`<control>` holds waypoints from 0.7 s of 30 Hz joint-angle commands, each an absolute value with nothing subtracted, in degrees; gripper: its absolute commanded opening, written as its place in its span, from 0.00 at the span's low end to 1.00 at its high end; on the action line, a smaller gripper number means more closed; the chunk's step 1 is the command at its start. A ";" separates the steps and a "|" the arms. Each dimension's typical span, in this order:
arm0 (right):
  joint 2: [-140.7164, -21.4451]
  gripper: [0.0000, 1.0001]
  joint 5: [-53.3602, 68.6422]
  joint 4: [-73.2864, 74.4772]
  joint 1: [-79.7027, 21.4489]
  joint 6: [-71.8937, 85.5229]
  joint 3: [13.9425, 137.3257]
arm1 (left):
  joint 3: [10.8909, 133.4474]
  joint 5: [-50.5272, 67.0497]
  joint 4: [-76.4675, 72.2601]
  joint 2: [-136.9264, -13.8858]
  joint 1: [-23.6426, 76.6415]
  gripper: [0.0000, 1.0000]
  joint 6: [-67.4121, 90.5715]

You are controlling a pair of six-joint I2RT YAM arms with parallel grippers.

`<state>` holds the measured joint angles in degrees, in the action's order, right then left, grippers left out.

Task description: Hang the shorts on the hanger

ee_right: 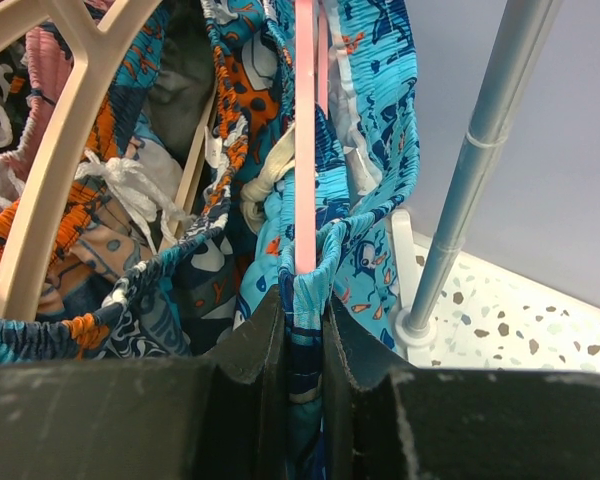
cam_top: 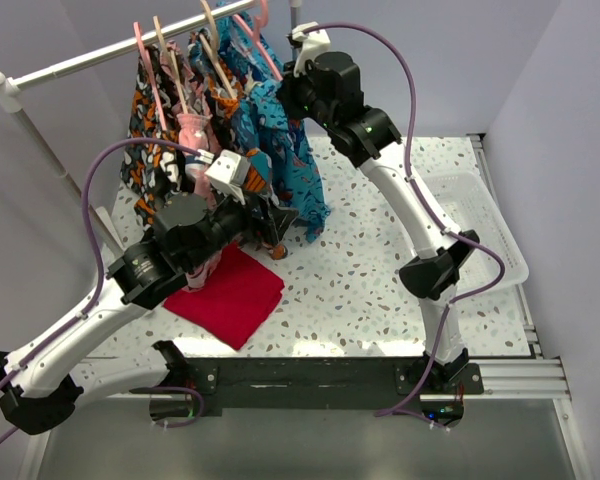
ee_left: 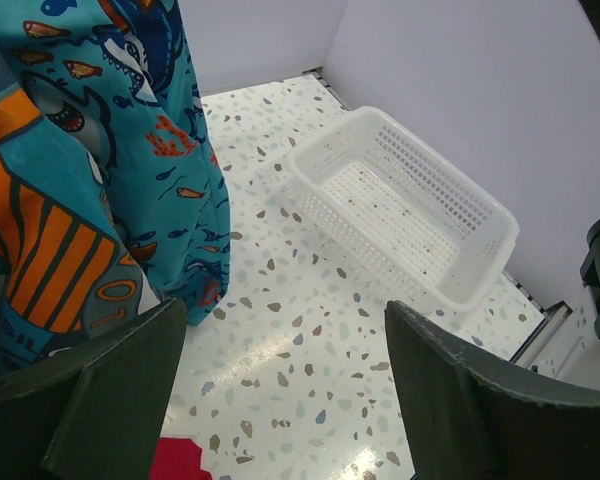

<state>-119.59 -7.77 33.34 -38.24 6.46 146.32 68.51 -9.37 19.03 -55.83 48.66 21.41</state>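
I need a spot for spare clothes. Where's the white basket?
Top view: the white basket sits at the right edge of the table, beside the right arm.

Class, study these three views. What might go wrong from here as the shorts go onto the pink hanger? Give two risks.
1. The right end effector pinches the shorts against the bar of the hanger. If that grip slips, the bunched fabric may slide off, since the left end effector is open and holds nothing.
2. A wooden hanger and patterned garments crowd close, so the shorts could snag.
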 commanded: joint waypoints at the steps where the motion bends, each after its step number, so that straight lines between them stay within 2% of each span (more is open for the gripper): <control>1: -116.81 0.10 -7.65 25.13 -38.23 7.03 147.48 | 68.12 -8.61 18.72 -54.58 48.60 0.86 20.57; 6: -115.40 0.27 -7.65 24.35 -38.32 7.29 145.29 | 68.03 -8.79 18.81 -54.32 48.60 0.87 20.57; 14: -113.73 0.42 -7.65 24.43 -38.32 7.64 144.23 | 67.85 -8.88 18.90 -53.62 48.60 0.88 20.57; 21: -108.90 0.66 -6.77 24.52 -38.32 9.31 138.88 | 67.76 -8.26 18.90 -53.44 48.60 0.89 20.57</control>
<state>-114.74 -7.68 27.64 -38.24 7.90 140.75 67.96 -9.23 19.42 -54.35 48.66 21.41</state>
